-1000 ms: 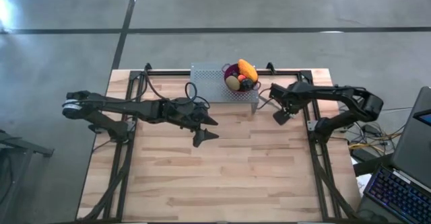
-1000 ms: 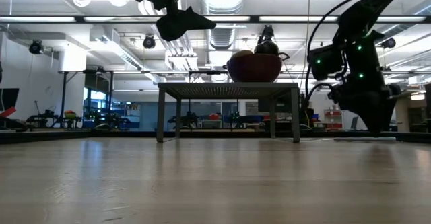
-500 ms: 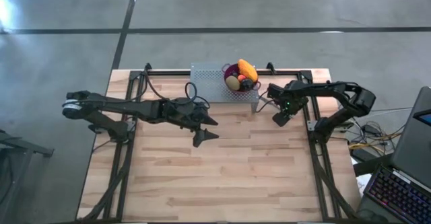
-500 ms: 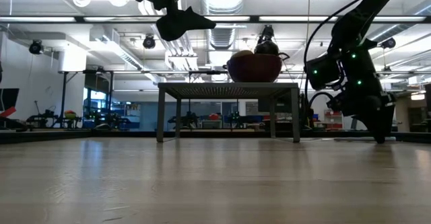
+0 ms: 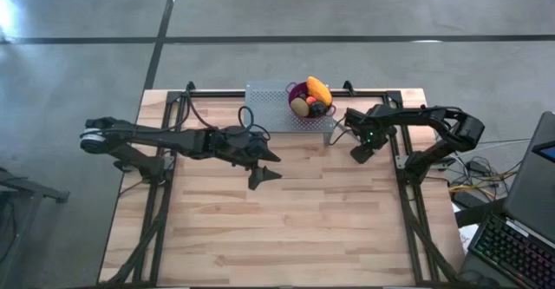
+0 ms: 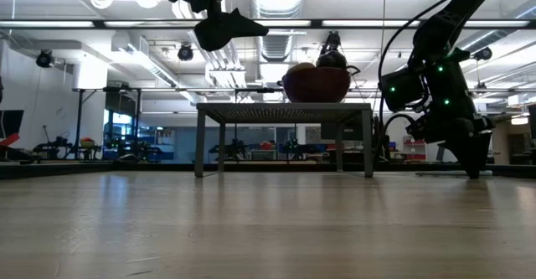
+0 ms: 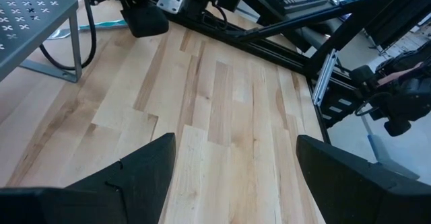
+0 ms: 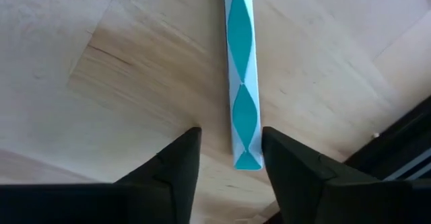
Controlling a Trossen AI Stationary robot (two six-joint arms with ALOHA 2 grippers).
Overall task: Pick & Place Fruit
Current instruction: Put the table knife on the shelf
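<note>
The fruit (image 5: 312, 98) lies heaped in a purple bowl (image 5: 295, 90) on a grey perforated stand (image 5: 273, 107) at the table's far edge; an elongated orange piece (image 5: 318, 88) is on top. My right gripper (image 8: 230, 140) points down just right of the stand, partly open and closing. Its fingers stand on either side of the free end of a teal-and-white utensil handle (image 8: 242, 83) that lies flat on the wood. I cannot tell whether they touch it. My left gripper (image 5: 269, 166) hangs open above the table's middle, holding nothing.
The stand's legs (image 7: 75, 46) and cables (image 5: 340, 131) are close to my right gripper (image 5: 358, 153). The table's black frame rail (image 8: 404, 143) runs right beside the handle's end. Bare wood (image 5: 286, 228) stretches toward the near edge. A laptop (image 5: 520, 237) sits off the table's right.
My right gripper has gone down toward the table and a little toward the stand, tipping more steeply downward. It has stayed there for the last half second.
</note>
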